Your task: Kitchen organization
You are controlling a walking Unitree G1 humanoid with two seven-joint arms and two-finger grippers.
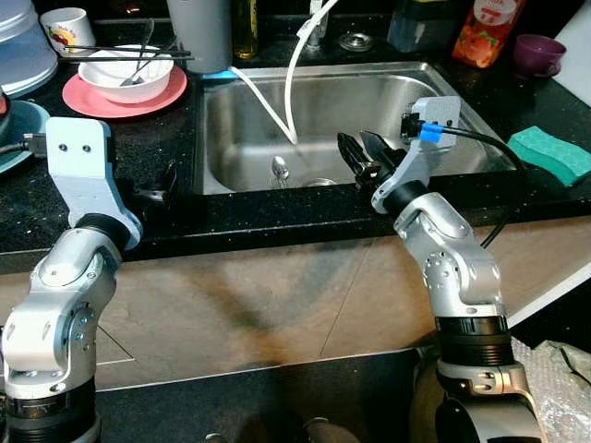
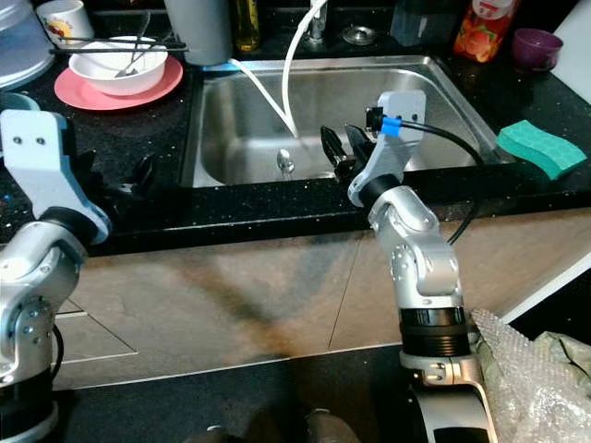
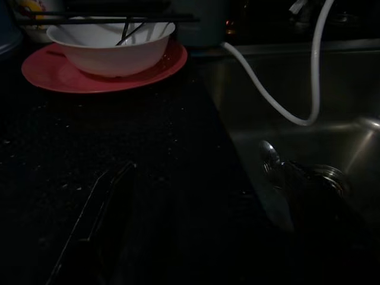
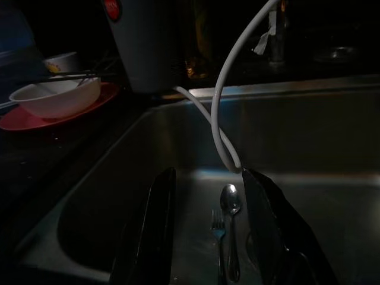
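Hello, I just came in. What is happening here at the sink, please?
A humanoid robot stands at a kitchen counter. Its right hand is open over the front edge of the steel sink, above a spoon and a fork lying on the sink bottom. It holds nothing yet. The left hand rests low over the black counter, near a white bowl on a pink plate. A green sponge lies to the right.

Both arms were silver, jointed, rounded metal segments with black bands near the base. Pale grey-blue wrist brackets; the left one showed two small dark screw holes. Black cable with blue connector ran off the right bracket. Right gripper (image 1: 362, 153) and left gripper (image 1: 159, 189) had long black fingers.
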